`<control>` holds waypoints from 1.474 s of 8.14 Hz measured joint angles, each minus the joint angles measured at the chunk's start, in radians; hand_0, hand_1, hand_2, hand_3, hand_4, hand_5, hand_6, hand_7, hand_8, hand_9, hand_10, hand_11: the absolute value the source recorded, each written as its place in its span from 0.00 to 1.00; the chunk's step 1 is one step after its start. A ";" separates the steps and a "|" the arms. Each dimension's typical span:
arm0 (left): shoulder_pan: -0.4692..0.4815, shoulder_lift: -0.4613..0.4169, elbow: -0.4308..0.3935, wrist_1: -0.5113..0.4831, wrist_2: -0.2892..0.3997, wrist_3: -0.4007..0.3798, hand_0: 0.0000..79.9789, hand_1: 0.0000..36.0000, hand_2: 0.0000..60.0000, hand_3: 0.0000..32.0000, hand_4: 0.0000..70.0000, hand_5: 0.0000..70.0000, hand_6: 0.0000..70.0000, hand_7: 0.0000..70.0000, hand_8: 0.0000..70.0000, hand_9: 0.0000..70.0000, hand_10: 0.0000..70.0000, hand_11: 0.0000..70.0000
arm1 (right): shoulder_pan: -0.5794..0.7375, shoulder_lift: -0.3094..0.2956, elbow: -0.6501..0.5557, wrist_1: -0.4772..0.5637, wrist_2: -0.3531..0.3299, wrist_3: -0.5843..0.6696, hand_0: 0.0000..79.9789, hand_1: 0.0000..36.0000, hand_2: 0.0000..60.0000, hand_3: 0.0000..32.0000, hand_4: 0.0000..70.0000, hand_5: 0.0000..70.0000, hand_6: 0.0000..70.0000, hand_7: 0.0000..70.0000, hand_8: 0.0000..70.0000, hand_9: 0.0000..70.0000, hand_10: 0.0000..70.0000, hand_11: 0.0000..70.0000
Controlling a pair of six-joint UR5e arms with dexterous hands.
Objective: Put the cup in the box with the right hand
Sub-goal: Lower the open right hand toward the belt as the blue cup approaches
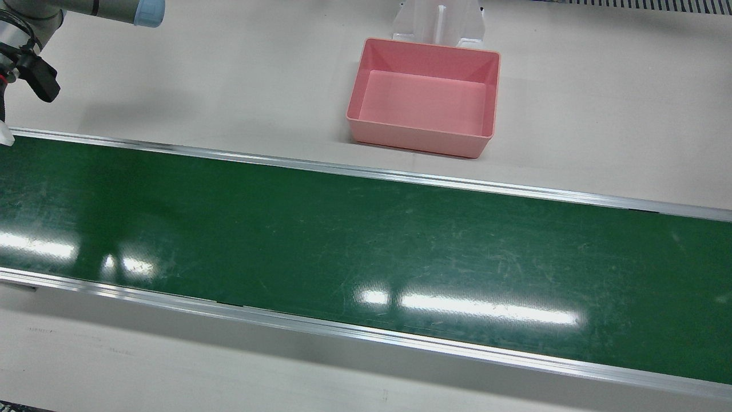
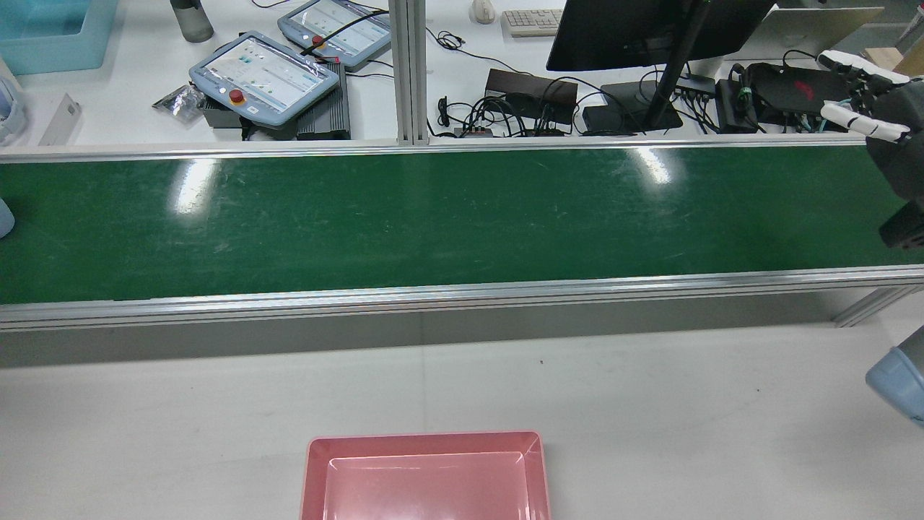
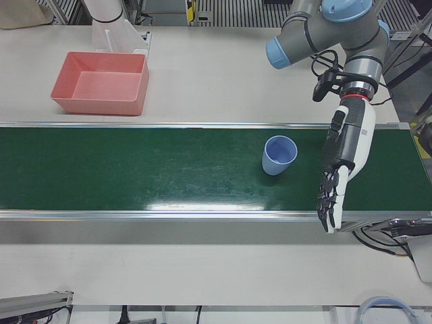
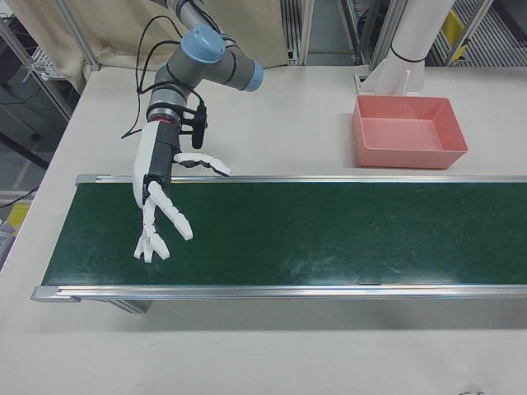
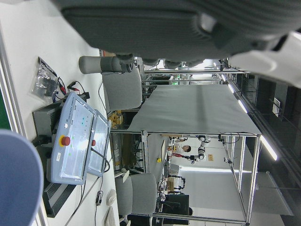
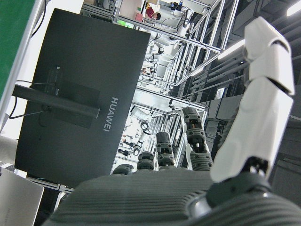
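A light blue cup [image 3: 279, 154] stands upright on the green belt [image 3: 135, 169], on the half before my left arm. Only its edge shows at the left border of the rear view [image 2: 3, 217], and it fills the lower left of the left hand view [image 5: 19, 183]. My left hand [image 3: 339, 172] hangs open over the belt, a short way beside the cup and apart from it. My right hand [image 4: 160, 210] is open and empty over the far opposite end of the belt, fingers spread. The pink box [image 4: 408, 132] lies empty on the table behind the belt.
The belt [image 1: 366, 252] has raised metal rails on both long sides. A white pedestal [image 1: 437, 23] stands just behind the pink box [image 1: 426, 94]. Beyond the belt are teach pendants [image 2: 263, 72], cables and a monitor [image 2: 650, 29].
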 measured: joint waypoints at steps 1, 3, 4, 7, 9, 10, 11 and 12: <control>0.000 0.000 0.000 0.000 -0.001 0.000 0.00 0.00 0.00 0.00 0.00 0.00 0.00 0.00 0.00 0.00 0.00 0.00 | 0.004 0.009 0.011 -0.001 -0.002 -0.001 0.58 0.41 0.26 0.00 0.15 0.05 0.08 0.31 0.03 0.11 0.00 0.01; 0.000 0.000 -0.001 0.001 0.000 0.000 0.00 0.00 0.00 0.00 0.00 0.00 0.00 0.00 0.00 0.00 0.00 0.00 | -0.005 0.013 0.023 -0.002 -0.007 -0.003 0.58 0.42 0.30 0.00 0.15 0.05 0.08 0.31 0.03 0.11 0.00 0.01; 0.000 0.000 -0.001 0.001 0.000 0.000 0.00 0.00 0.00 0.00 0.00 0.00 0.00 0.00 0.00 0.00 0.00 0.00 | -0.024 0.013 0.026 -0.002 -0.007 -0.001 0.58 0.42 0.29 0.00 0.12 0.05 0.08 0.28 0.03 0.11 0.00 0.01; 0.000 0.000 0.001 0.000 -0.001 0.000 0.00 0.00 0.00 0.00 0.00 0.00 0.00 0.00 0.00 0.00 0.00 0.00 | -0.051 0.012 0.019 -0.003 -0.005 0.003 0.58 0.43 0.27 0.00 0.10 0.05 0.07 0.25 0.03 0.10 0.00 0.00; 0.000 0.000 0.002 0.000 0.000 0.000 0.00 0.00 0.00 0.00 0.00 0.00 0.00 0.00 0.00 0.00 0.00 0.00 | -0.070 0.014 0.002 -0.001 -0.009 0.003 0.58 0.35 0.13 0.00 0.11 0.04 0.07 0.23 0.03 0.10 0.00 0.01; 0.000 0.000 0.002 0.000 0.000 0.000 0.00 0.00 0.00 0.00 0.00 0.00 0.00 0.00 0.00 0.00 0.00 0.00 | -0.081 0.023 -0.002 -0.001 -0.009 0.003 0.57 0.33 0.12 0.00 0.10 0.04 0.06 0.22 0.03 0.09 0.00 0.02; 0.000 0.000 0.002 0.000 -0.001 0.000 0.00 0.00 0.00 0.00 0.00 0.00 0.00 0.00 0.00 0.00 0.00 0.00 | -0.090 0.034 -0.004 -0.001 -0.009 0.003 0.57 0.34 0.12 0.00 0.10 0.04 0.07 0.22 0.03 0.10 0.00 0.02; 0.000 0.000 0.003 0.000 -0.001 0.000 0.00 0.00 0.00 0.00 0.00 0.00 0.00 0.00 0.00 0.00 0.00 0.00 | -0.096 0.042 -0.003 -0.001 -0.009 0.003 0.57 0.32 0.12 0.00 0.12 0.04 0.07 0.24 0.03 0.10 0.00 0.01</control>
